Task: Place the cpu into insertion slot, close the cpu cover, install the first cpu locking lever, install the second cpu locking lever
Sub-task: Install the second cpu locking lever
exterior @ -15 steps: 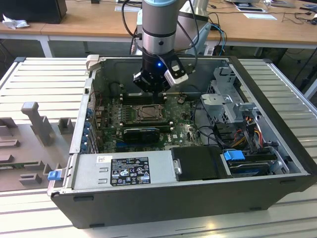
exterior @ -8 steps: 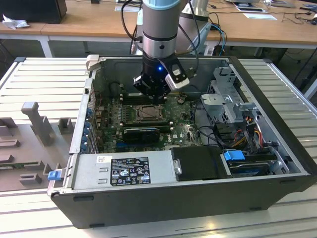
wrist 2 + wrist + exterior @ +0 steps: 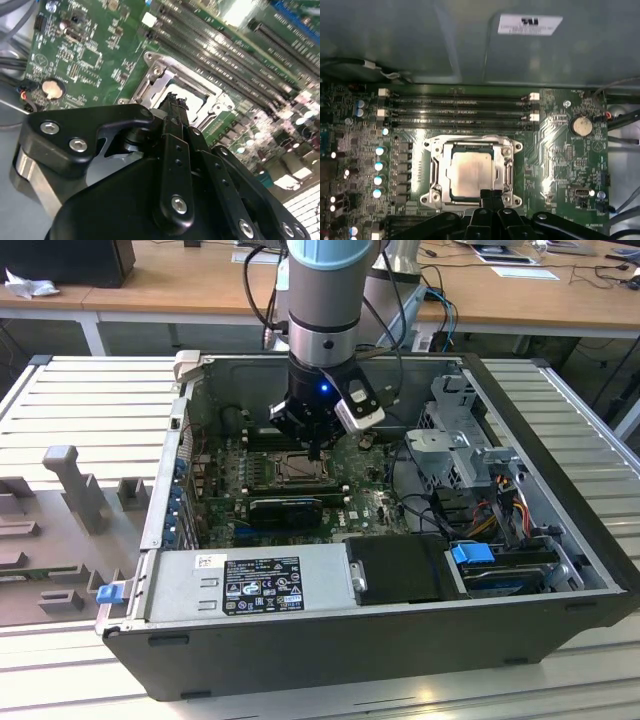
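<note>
The cpu [image 3: 471, 172], a pale silver square, lies flat inside the insertion slot [image 3: 434, 170] on the green board. The cpu cover [image 3: 470, 146] rests down around it as a silvery frame, its window showing the chip. My gripper [image 3: 491, 195] hovers at the socket's edge, shut, its black fingertips [image 3: 485, 194] pressed together with nothing seen between them. In the second wrist view the gripper [image 3: 175, 106] points down at the socket rim [image 3: 156, 67]. In the exterior view the gripper [image 3: 315, 448] hangs over the socket [image 3: 296, 469] in the middle of the open computer case. The locking levers show faintly along the sides of the frame, but I cannot make out whether they are down.
Long black memory slots [image 3: 460, 111] run beside the socket. A black card [image 3: 287, 508] lies just in front of the socket in the exterior view. Drive cages and cables [image 3: 470, 470] fill the case at the exterior view's right. A coin battery [image 3: 581, 126] sits on the board.
</note>
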`<state>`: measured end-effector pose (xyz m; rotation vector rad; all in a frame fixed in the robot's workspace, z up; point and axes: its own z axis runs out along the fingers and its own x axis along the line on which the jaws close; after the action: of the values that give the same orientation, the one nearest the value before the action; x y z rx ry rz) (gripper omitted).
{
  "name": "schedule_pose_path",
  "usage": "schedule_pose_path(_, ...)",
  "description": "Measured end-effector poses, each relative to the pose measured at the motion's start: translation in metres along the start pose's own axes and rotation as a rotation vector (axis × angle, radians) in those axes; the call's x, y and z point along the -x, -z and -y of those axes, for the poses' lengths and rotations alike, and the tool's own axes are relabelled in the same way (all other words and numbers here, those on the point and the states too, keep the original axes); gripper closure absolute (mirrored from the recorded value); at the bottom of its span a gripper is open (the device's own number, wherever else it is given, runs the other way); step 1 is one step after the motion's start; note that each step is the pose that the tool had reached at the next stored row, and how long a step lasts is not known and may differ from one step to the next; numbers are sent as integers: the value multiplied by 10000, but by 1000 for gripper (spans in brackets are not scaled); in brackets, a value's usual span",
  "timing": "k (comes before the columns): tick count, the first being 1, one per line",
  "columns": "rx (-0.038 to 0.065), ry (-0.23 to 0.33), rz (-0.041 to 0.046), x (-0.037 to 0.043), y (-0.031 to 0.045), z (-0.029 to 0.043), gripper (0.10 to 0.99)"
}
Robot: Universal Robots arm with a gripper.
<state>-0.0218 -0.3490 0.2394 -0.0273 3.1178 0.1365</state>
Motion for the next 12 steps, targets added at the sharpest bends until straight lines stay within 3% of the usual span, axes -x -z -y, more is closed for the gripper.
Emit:
schedule_pose_path(7,56,131,-23,-26,-67,164,980)
schedule_pose_path(12,76,230,-33,-138,-60,211,980)
